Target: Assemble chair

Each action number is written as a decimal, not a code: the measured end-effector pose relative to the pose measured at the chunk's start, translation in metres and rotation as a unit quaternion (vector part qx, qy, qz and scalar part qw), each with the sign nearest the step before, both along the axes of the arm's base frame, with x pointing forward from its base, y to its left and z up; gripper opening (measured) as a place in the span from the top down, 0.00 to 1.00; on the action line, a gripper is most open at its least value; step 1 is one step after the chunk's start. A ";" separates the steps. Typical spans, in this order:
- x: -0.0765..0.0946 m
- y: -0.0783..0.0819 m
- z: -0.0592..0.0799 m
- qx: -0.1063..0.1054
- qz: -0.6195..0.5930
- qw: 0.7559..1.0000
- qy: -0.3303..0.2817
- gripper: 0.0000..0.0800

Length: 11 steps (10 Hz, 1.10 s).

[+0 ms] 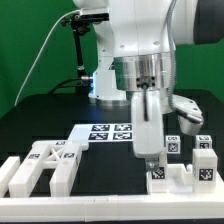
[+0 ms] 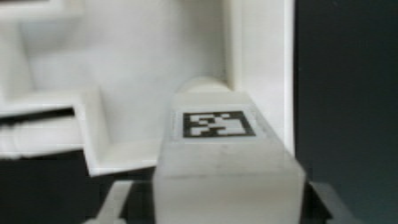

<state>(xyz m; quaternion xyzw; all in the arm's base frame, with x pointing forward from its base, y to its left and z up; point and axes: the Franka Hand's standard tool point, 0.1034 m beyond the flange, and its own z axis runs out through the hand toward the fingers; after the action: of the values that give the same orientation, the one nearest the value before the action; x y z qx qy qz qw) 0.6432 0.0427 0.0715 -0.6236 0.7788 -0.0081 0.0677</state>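
My gripper (image 1: 147,105) is shut on a white leg bar (image 1: 149,135) and holds it upright, its lower end just above a white chair part (image 1: 171,178) at the front on the exterior view's right. In the wrist view the bar (image 2: 222,165) sits between the dark fingers (image 2: 125,198) and carries a square tag (image 2: 217,123). Its far end is next to a white panel piece (image 2: 107,90). I cannot tell whether the bar touches the part below. More white chair parts (image 1: 40,165) lie at the front on the exterior view's left.
The marker board (image 1: 108,131) lies flat on the black table behind the held bar. Small tagged white blocks (image 1: 204,150) stand at the exterior view's right. A white border rail (image 1: 100,208) runs along the table's front edge.
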 end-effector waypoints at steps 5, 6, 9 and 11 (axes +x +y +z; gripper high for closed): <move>-0.007 0.014 -0.003 -0.021 0.171 0.985 0.006 0.23; -0.009 0.019 -0.004 -0.029 0.280 0.960 0.000 0.20; -0.014 0.020 -0.005 -0.046 0.375 0.926 -0.015 0.19; -0.013 0.017 -0.005 -0.056 0.446 0.893 -0.018 0.19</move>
<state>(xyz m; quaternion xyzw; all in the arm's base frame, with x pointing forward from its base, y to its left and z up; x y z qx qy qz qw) 0.6304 0.0601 0.0662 -0.9077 0.4162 -0.0321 0.0432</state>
